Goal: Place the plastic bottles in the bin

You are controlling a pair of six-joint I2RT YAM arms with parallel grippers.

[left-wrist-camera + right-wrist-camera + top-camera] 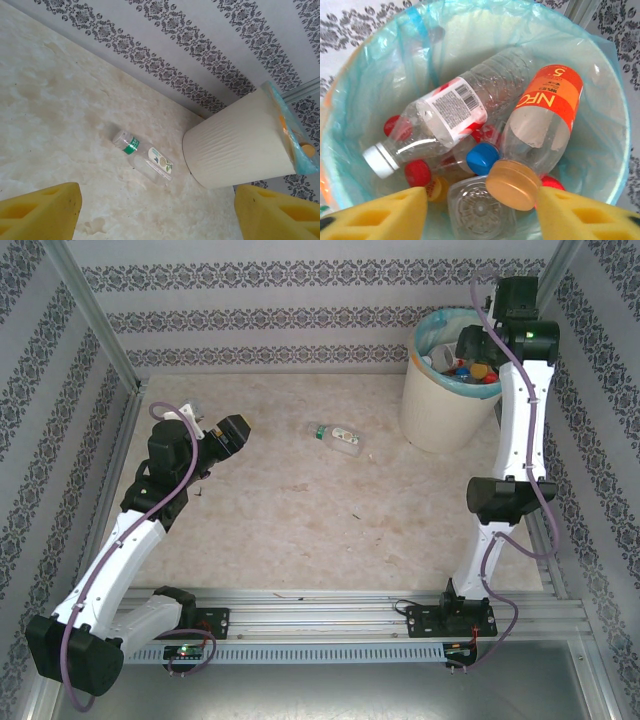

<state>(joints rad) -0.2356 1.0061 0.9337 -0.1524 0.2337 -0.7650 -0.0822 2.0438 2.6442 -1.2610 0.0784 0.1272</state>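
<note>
Wide bench (300, 530), nearly bare, and the bin (440, 410) stands in its far right corner, teal liner (415, 30) folded over the rim. The right arm (520, 420) reaches over it, right fingers (380, 215) hanging spread above the pile with nothing pinched between them.

Down inside, the bottles (445, 115) lie heaped, an orange-labelled bottle (545, 115) on top with its tan cap pointing up at the fingers. First danger, I'd say: come out carelessly and a finger could snag that liner or clip the rim and rock the whole bin.

One job left: a lone bottle (338, 435) lying on its side mid-bench, near the bin's foot but not touching it. The left fingers (40, 212) are parted wide and empty, aimed at it from well back. That bottle looks clear, round and slick. Press it off-centre and it may well roll or squirt away, perhaps against the bin wall where a grip gets awkward.
</note>
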